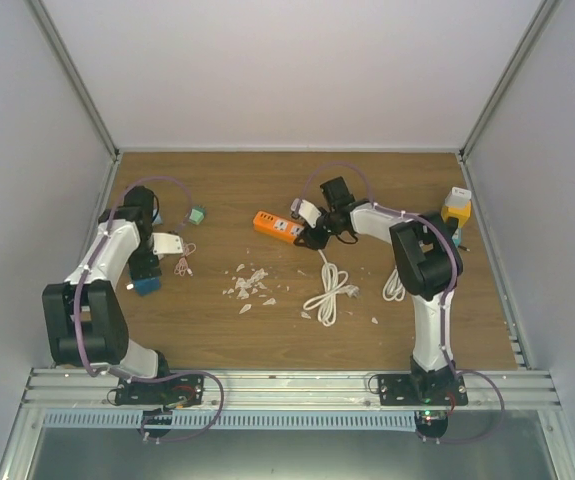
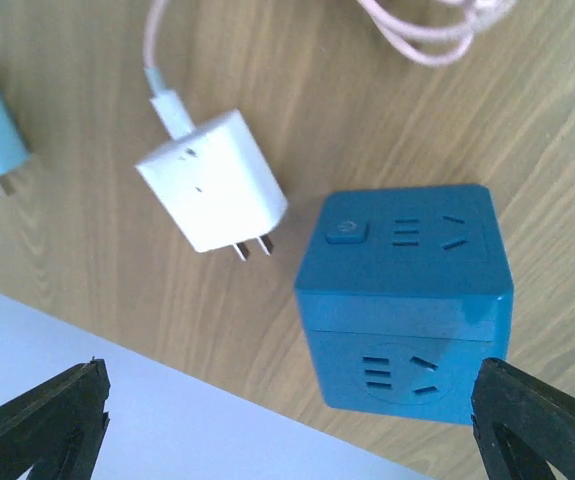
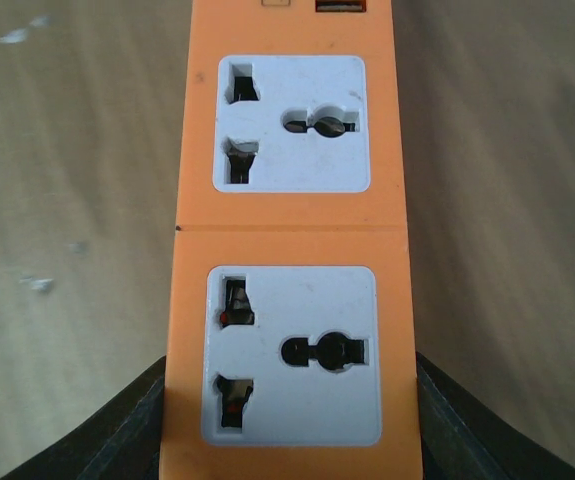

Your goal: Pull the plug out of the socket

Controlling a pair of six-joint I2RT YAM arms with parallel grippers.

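Left gripper (image 2: 287, 425) is spread wide above the blue cube socket (image 2: 402, 300). White plug (image 2: 212, 180) is seen lying on the table (image 2: 87, 260) just beside the cube, prongs bare, pointed toward it and apart from it. Orange power strip (image 3: 287, 228) is pinched at its near end by the right gripper (image 3: 292, 455); contact is probable, the pads being mostly cropped.

I see a brown wood-grain worktop (image 1: 267, 190) closed in by plain white walls (image 1: 297, 70) at its far, left and right edges. Grey metal posts (image 1: 74, 75) rise from both far corners, and a ribbed aluminium rail (image 1: 287, 385) runs along the near edge. My feed shows soft, even light
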